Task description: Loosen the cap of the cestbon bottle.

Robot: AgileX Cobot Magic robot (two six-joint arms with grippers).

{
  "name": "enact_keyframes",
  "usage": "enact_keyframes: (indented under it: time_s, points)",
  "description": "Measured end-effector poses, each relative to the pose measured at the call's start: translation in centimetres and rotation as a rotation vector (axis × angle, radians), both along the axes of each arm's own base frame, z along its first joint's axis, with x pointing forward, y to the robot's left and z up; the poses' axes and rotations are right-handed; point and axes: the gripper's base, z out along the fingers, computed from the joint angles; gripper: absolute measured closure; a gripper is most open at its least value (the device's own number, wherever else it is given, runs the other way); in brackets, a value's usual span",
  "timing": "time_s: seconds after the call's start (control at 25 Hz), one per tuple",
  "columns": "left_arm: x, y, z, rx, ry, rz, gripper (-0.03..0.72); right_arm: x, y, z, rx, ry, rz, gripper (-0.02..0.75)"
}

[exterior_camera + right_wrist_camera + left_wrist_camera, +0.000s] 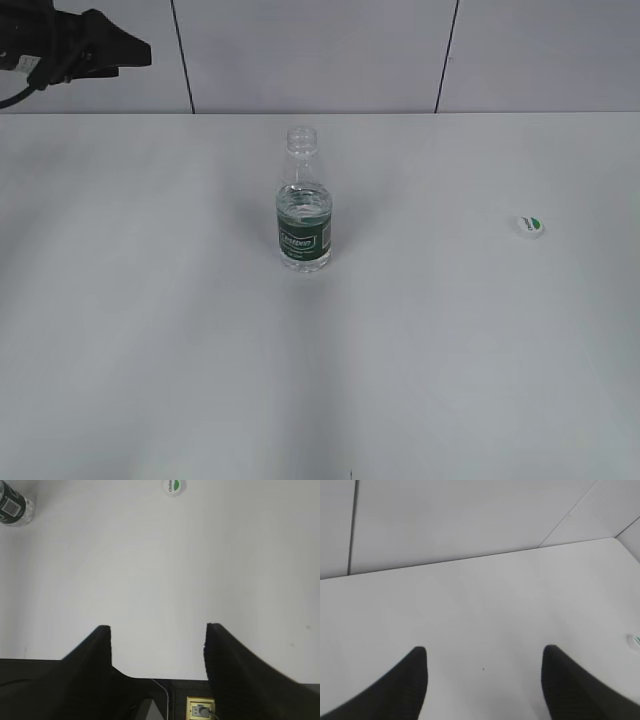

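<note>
Bottle: the bottle [304, 205] stands upright mid-table, neck bare, well ahead and to the left of the right gripper [157, 640].
Cap: the cap [529, 226] lies flat on the table [150, 330], off the bottle, straight ahead of the right gripper and well clear of its fingertips; it shows at the far right edge of the left wrist view.
Step in hand: judged finished, since the cap is already off; what remains is keeping both arms clear so the open, part-filled bottle is not knocked.
Right gripper: jaws spread wide, holding nothing, pulled back over the near table edge.
Left gripper: the left gripper [485, 662] is also spread and empty, raised above bare table, far from the bottle.
</note>
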Motion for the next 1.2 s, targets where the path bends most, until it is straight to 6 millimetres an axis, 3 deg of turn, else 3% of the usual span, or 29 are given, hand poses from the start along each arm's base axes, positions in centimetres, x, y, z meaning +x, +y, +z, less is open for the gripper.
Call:
enact_keyframes:
  time_s: [0.2,0.44,0.72,1.04,1.2]
  points:
    - [-0.3,-0.3,0.1,-0.018,0.008,-0.036,0.249,-6.2,-0.8,-0.8,-0.052,-0.134,-0.017,0.29]
    - [-0.6,-0.4,1.0,-0.019,-0.011,-0.045,0.249,-10.6,-1.3,-3.9,-0.063,-0.273,-0.032,0.29]
    - [-0.8,-0.6,1.1,-0.035,-0.003,-0.077,0.249,-13.3,-1.4,-8.7,-0.076,-0.339,-0.02,0.29]
    - [-0.8,-0.7,1.1,-0.038,-0.002,-0.082,0.249,-16.3,-1.6,-8.6,-0.071,-0.56,-0.022,0.29]
    - [-0.8,-0.7,1.1,-0.038,-0.001,-0.083,0.249,-16.7,-1.6,-8.6,-0.071,-0.582,-0.021,0.29]
